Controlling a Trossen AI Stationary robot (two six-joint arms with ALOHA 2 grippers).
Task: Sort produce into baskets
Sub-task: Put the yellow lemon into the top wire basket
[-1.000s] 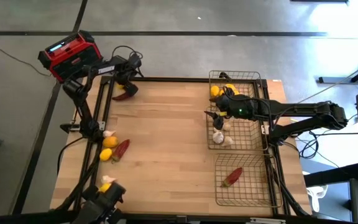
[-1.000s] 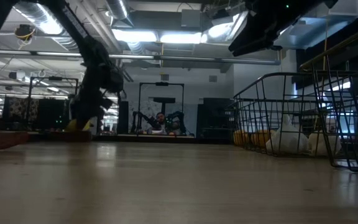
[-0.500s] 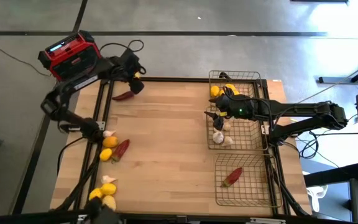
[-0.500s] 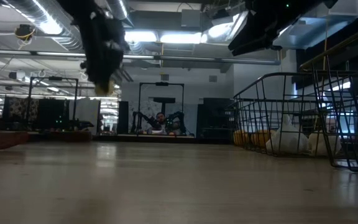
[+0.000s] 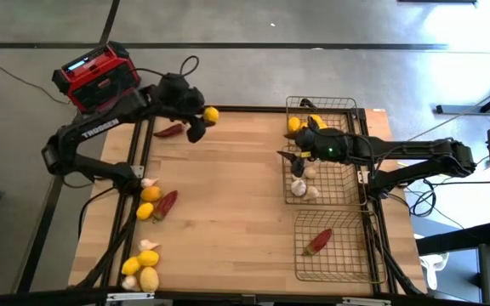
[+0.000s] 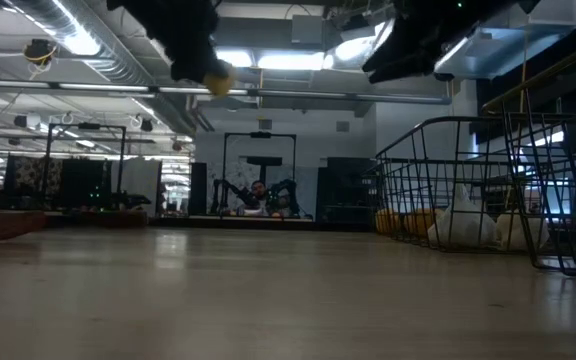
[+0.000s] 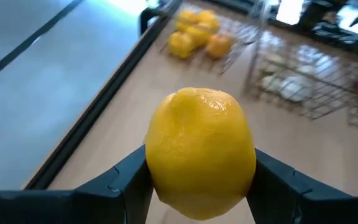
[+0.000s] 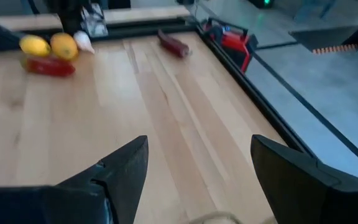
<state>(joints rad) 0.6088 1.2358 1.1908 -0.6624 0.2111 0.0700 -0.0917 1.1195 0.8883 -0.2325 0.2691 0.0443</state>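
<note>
Left hand (image 7: 197, 180): closed on a lemon (image 7: 201, 152), one finger on each side of the fruit; raised above the far left part of the surface (image 5: 228, 204); in the high view the held lemon (image 5: 212, 115) shows just past the hand's tip, over the far edge of the wood.
Right hand (image 5: 289, 156): fingers spread wide apart with nothing between them; raised over the far-left edge of the middle basket (image 5: 347, 191).
Far basket (image 5: 347, 106): holds lemons (image 5: 300, 124) at its left side; partly covered by the right arm.
Middle basket: holds white garlic bulbs (image 5: 299, 187), lying together near its left side.
Near basket (image 5: 347, 255): holds one red chili pepper (image 5: 318, 242), lying tilted.
Unsorted produce, far left: one chili pepper (image 5: 168, 131) on the surface, beside the frame rail.
Unsorted produce, mid left: a garlic bulb (image 5: 148, 182), a lemon, an orange fruit and a chili pepper (image 5: 167, 202), close together at the left edge.
Unsorted produce, near left: lemons (image 5: 148, 258) and a garlic bulb (image 5: 130, 281) clustered at the near left corner.
Radio (image 5: 97, 75): red and black; on the floor beyond the far left corner of the surface.
</note>
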